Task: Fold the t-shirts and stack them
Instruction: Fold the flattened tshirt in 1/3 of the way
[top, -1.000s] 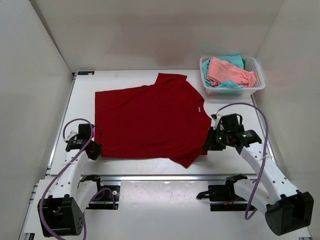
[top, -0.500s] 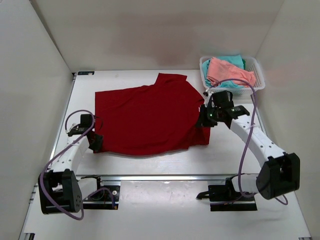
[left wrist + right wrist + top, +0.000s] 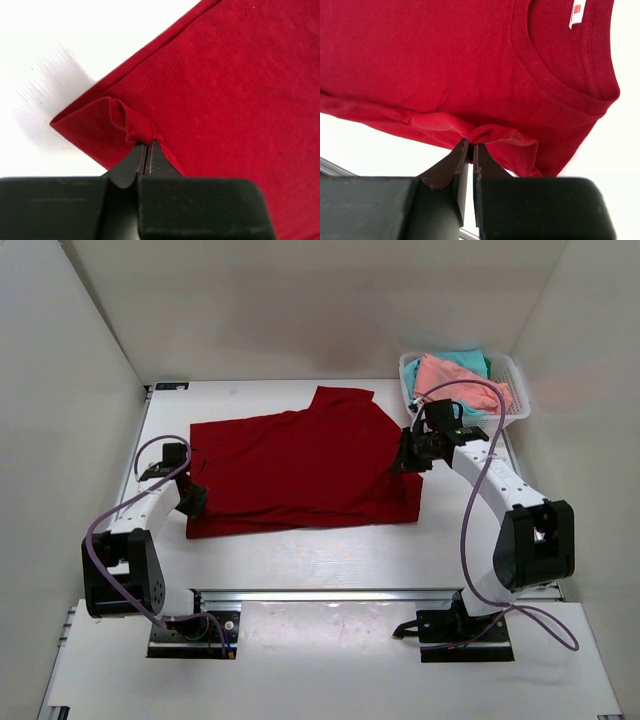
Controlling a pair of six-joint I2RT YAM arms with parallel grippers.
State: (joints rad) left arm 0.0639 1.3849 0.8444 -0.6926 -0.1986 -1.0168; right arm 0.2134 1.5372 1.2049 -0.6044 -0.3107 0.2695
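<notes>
Since approx. 1 s ago both arms have swung away from their bases, taking the near side of the dark red t-shirt (image 3: 300, 470) with them. Its near edge, which sat close to the front rail w/ a sleeve hanging toward the robot, now lies further back and runs roughly straight across the worktop (image 3: 300, 552). Judgement: first lengthwise fold is mid-way, near half being laid over the far half; not yet released or flattened.

Left gripper (image 3: 146, 146): jaws clamped on a puckered bit of red cloth at the shirt's left corner. Right gripper (image 3: 471, 145): jaws clamped on a bunched fold of the same shirt, just below the collar and its neck label (image 3: 577, 12).

Count:
- t-shirts: at least 4 total. 1 dark red, on the worktop between the arms.
- 1 salmon pink t-shirt, 1 teal t-shirt and 1 dark green t-shirt, all crumpled in the white mesh basket (image 3: 516, 400) at the far right corner, pink on top.
- baskets: 1.

Stack: nothing folded & set down yet, so most of the job is left, imo.
</notes>
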